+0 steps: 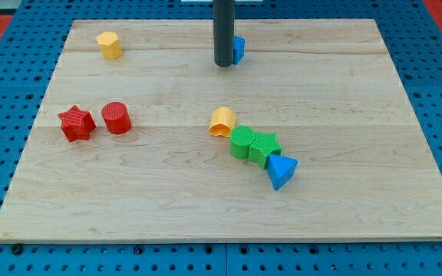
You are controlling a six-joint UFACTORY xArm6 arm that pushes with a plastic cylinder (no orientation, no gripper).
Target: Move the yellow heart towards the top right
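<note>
The red star [76, 123], red cylinder [117, 118] and yellow block [109, 45] sit well apart at the view's left of the surface [359, 92], out of harm's way. The yellow heart [222, 122] lies mid-board touching the green cylinder [242, 142] (then green star [265, 148] and blue triangular block [282, 171]), so a careless sweep could drag that cluster. My tip [223, 64] carries no pincer, and beside the small blue block [239, 49] it may nudge it.

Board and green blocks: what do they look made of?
Board: looks like pale wood, matte, with visible grain and plank seams. Green cylinder and green star: probably plastic, possibly 3D-printed, judging by fine ridged lines on their tops; uniform saturated colour.
</note>
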